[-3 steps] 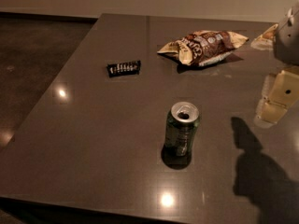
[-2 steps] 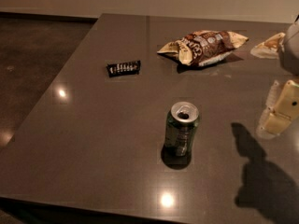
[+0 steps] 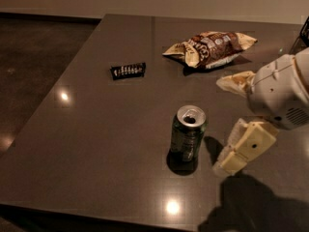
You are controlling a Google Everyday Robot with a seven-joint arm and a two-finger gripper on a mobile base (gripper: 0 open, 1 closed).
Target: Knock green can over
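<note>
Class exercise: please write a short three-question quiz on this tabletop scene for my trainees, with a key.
1. True or false: the dark green aluminium drink can lies on its side.
2. Where is the robot's cream claw, fingers open? A) beside the can, at the picture's right; B) over the small black packet; C) gripping the can.
3. Fill in: the crinkled brown-and-cream ____ lies at the far side of the dark grey table.
Key: 1 false, it stands upright. 2 A. 3 snack bag.
</note>
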